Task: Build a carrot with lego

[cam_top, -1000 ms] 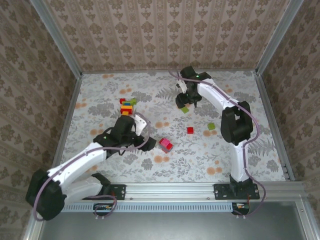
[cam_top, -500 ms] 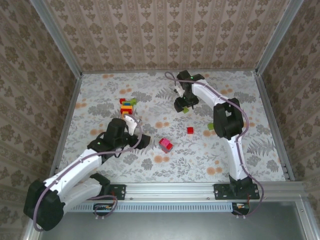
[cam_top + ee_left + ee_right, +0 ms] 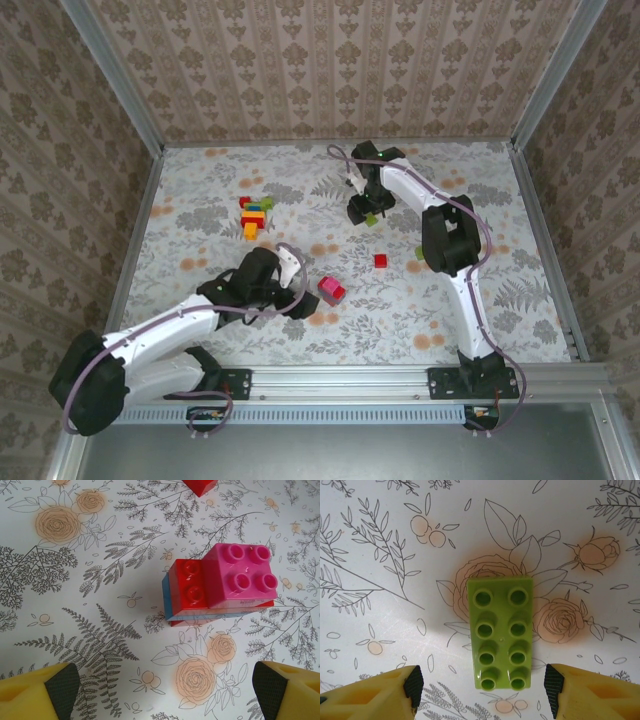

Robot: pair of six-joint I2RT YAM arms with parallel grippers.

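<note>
Left wrist camera: the left gripper point(image 3: 160, 697) gives us just two yellow fingers point(image 3: 35, 695) in the bottom corners, sliced off by the frame. Up top, a red brick point(image 3: 200, 485) is a mere corner, the rest lost past the edge. The magenta brick point(image 3: 242, 577) covers the layers beneath it, leaving thin blue and red slivers. On the right wrist camera, the right gripper point(image 3: 481, 680) has its fingers point(image 3: 375, 695) cut off along the bottom too. From overhead, the multicoloured stack point(image 3: 254, 215) is too small to count bricks. A small green brick point(image 3: 419, 254) sits half tucked under the right arm's elbow.
</note>
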